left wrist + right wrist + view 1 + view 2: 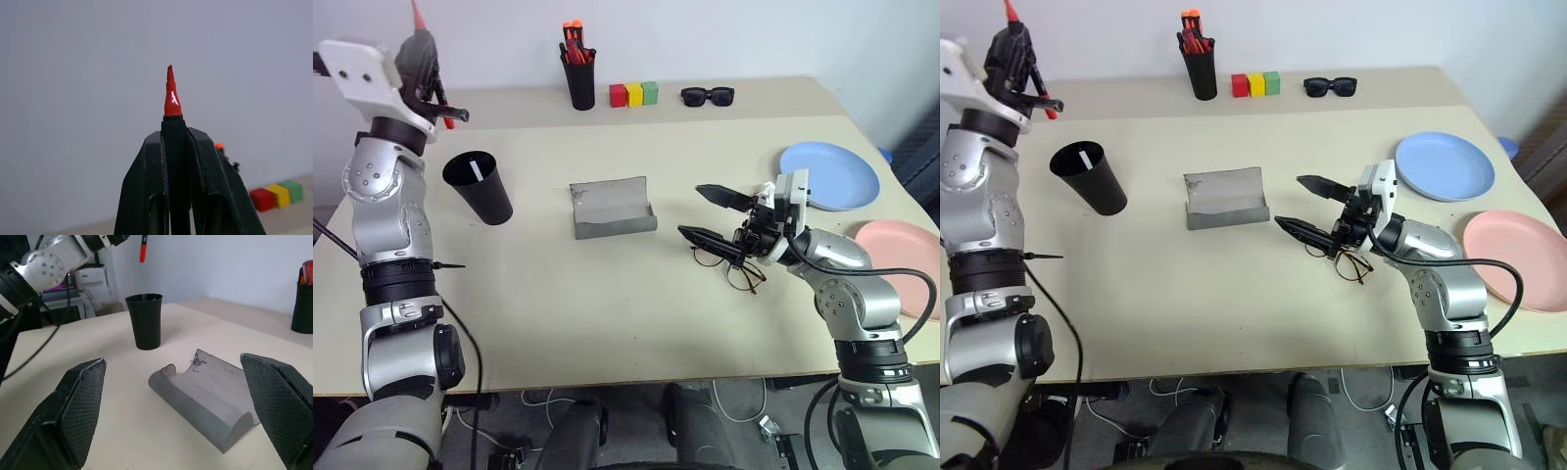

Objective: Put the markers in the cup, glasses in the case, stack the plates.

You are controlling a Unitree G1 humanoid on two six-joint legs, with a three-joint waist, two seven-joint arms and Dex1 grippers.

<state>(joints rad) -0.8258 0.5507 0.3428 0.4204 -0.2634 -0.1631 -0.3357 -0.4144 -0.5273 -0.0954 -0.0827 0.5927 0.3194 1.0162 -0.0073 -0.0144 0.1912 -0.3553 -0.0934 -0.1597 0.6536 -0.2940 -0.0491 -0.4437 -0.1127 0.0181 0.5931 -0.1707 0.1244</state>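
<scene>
The left gripper [423, 61], raised high, has its fingers clamped on the slim red marker [171, 98], long axis along them, tip up. The wide black tapered plastic cup [480, 186] stands on the counter [607, 323] below, mouth up. The right gripper [715, 215] hangs wide open, empty, over the wire-framed eyeglasses [736, 269].

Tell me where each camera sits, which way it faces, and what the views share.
Head eyes: high, looking down over the table; both arms show.
Left wrist: along the left gripper, jaws shut on the marker, facing the wall.
Right wrist: along the right gripper, jaws open, facing the case and cup.
Shared: the marker, case and cup show from the head too.
</scene>
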